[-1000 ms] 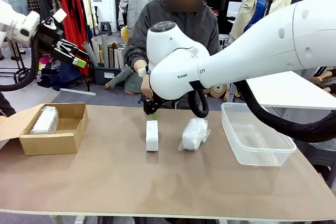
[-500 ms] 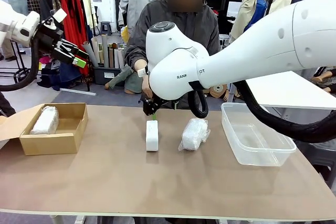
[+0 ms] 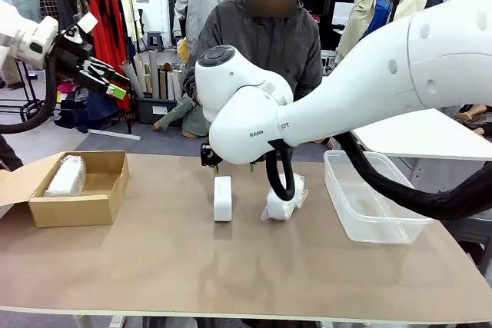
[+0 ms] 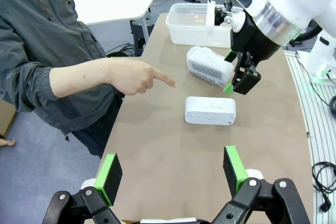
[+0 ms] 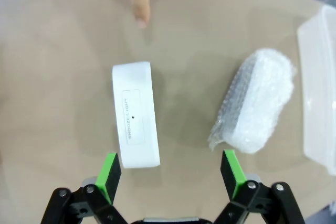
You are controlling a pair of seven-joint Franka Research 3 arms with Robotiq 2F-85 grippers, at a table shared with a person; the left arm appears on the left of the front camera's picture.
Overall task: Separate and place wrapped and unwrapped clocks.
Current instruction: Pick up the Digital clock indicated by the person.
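Three clocks, two containers and two grippers, listed from the robot's left.

1. Left gripper (image 4: pixel 173 169): jaws wide, nothing between them. It is raised high over the left end of the table (image 3: pixel 192 266), well apart from every clock.
2. Cardboard box (image 3: pixel 73 211): open, at table left. One wrapped clock (image 3: pixel 66 176) lies inside, by its left wall.
3. Bare clock (image 5: pixel 135 114): flat at mid-table, printed face up. The person's hand (image 4: pixel 134 77) points at it from the far side, fingertip near but not touching.
4. Right gripper (image 5: pixel 170 169): jaws wide, empty. It hovers over the gap between the bare clock and its neighbour.
5. Second wrapped clock (image 5: pixel 257 106): on the table just right of the bare one, apart from it.
6. Clear tub (image 3: pixel 384 224): table right, no clock in it.

Step in hand, by judgement: picking the bare clock. The next move calls for sliding the right gripper sideways until its pads straddle the clock's narrow width, then descending and closing.
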